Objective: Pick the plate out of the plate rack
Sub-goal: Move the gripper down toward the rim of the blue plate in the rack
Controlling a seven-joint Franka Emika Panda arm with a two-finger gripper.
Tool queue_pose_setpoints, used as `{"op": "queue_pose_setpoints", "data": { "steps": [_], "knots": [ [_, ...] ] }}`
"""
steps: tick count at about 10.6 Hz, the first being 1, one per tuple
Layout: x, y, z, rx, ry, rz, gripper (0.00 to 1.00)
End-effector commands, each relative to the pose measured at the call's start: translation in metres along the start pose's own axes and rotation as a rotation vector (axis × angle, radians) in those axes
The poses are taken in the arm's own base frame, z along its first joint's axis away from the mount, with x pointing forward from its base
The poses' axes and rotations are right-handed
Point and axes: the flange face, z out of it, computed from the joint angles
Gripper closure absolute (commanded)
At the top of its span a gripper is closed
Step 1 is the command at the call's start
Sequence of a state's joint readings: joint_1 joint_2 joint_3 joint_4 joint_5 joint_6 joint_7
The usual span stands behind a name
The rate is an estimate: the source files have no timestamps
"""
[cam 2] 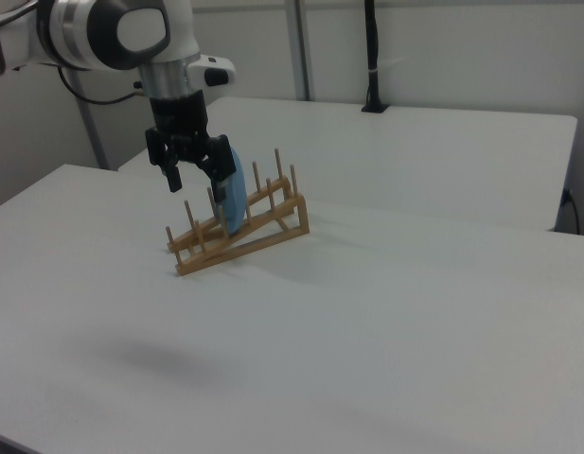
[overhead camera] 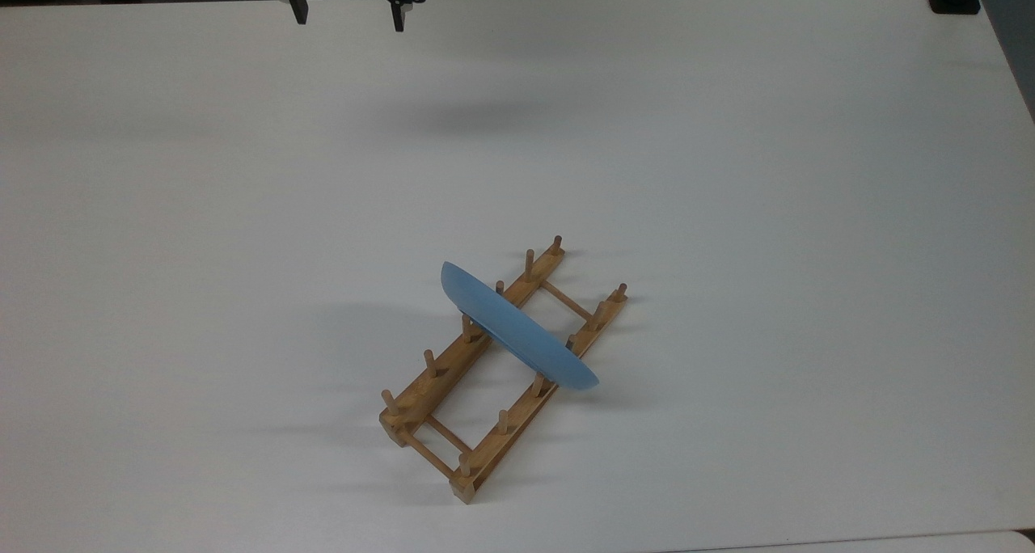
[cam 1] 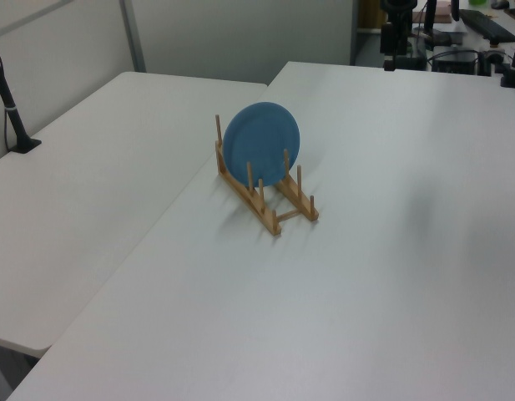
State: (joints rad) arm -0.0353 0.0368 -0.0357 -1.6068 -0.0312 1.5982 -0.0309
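Hovering above the white table's far edge, our black two-finger claw gapes wide, empty; round light-blue plate upright in light-brown wooden rack.

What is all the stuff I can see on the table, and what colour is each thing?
plate: one, light blue, standing on edge in the rack's middle slots
rack: one, light-brown wood with upright pegs, on the table, lying slantwise in the top view
table: one, white, under the rack
second table: one, white, on the left view's left
black post: one, at the second table's far edge
gripper: one, black, open, at the top view's upper edge, far from the plate
arm: one, white and grey, above the gripper
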Motion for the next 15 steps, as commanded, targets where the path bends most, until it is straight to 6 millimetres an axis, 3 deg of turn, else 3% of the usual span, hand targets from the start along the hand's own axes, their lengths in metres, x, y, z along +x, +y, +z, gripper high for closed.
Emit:
{"op": "queue_pose_setpoints", "data": {
  "steps": [1, 3, 6, 7, 10, 13, 15],
  "knots": [
    [-0.005, 0.000, 0.001, -0.011, -0.010, -0.017, 0.00],
    [0.004, -0.001, 0.003, -0.009, -0.002, -0.019, 0.00],
    [0.043, -0.007, 0.006, -0.010, 0.125, -0.017, 0.00],
    [0.050, -0.018, 0.004, -0.012, 0.178, -0.033, 0.00],
    [0.071, -0.066, 0.004, -0.028, 0.312, -0.081, 0.00],
    [0.098, -0.119, 0.031, -0.129, 0.433, -0.055, 0.00],
    [0.112, -0.144, 0.053, -0.200, 0.501, -0.042, 0.13]
  ]
}}
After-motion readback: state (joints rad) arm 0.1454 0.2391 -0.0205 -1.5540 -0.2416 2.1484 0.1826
